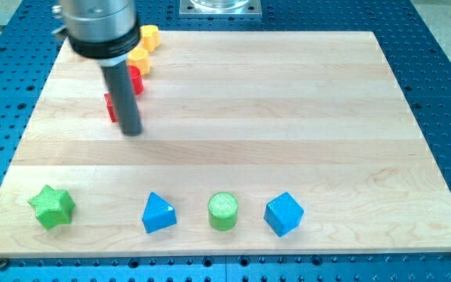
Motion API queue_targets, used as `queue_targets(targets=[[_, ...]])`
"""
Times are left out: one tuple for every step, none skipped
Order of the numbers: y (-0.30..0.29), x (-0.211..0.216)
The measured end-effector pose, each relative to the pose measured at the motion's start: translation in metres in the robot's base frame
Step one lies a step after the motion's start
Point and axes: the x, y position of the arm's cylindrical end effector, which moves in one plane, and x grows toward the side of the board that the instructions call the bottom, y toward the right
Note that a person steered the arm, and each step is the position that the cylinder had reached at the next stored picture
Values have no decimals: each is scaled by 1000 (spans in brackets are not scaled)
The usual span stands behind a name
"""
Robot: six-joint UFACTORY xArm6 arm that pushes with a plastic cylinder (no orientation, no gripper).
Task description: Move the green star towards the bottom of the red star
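The green star (52, 207) lies near the view's bottom left corner of the wooden board (288, 94). A red block (113, 106), partly hidden behind the rod so its shape is unclear, sits at the upper left. My tip (132, 130) rests on the board just right of and below that red block, far above the green star. A second red block (137, 80) shows just above, next to the rod.
Two yellow blocks (149, 36) (139, 57) sit at the board's top left, partly behind the arm. Along the bottom lie a blue triangular block (158, 213), a green cylinder (223, 211) and a blue cube (283, 214).
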Motion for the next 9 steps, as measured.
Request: queue_targets(targets=[[-38, -1], [-31, -20], [-7, -21], [-6, -12], [-4, 6], [-2, 12], [-1, 13], [0, 16], [0, 51]])
